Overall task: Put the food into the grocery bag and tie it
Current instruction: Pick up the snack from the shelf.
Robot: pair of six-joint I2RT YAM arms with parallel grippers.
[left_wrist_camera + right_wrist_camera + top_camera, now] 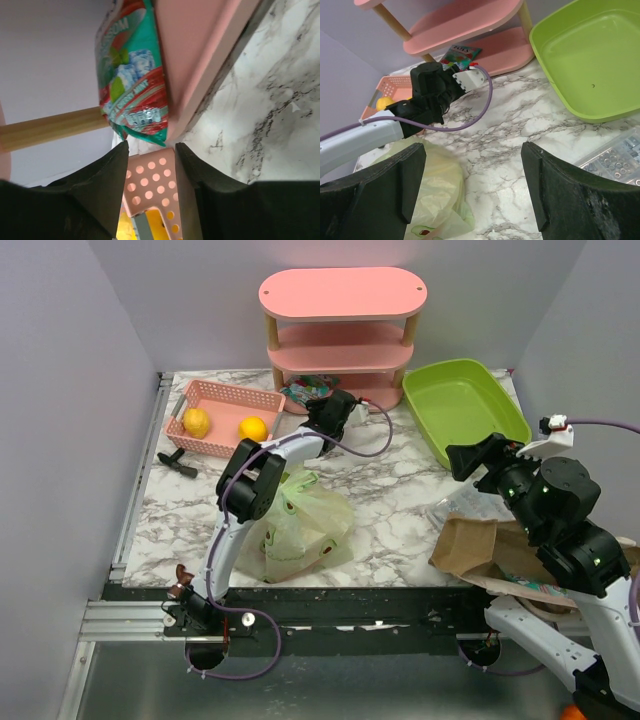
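A teal-and-red snack packet lies on the bottom shelf of the pink rack, its corner hanging over the shelf edge. My left gripper is just short of that corner, jaws partly apart with nothing between them. The pale-green grocery bag, printed with avocados, sits crumpled on the marble near the left arm's base; its contents are hidden. My right gripper hangs wide open above the table to the right of the bag, holding nothing.
A pink perforated basket at the back left holds two yellow fruits. A lime-green tray sits at the back right. A brown paper bag lies near the right arm, beside a clear plastic box. A black tool lies left.
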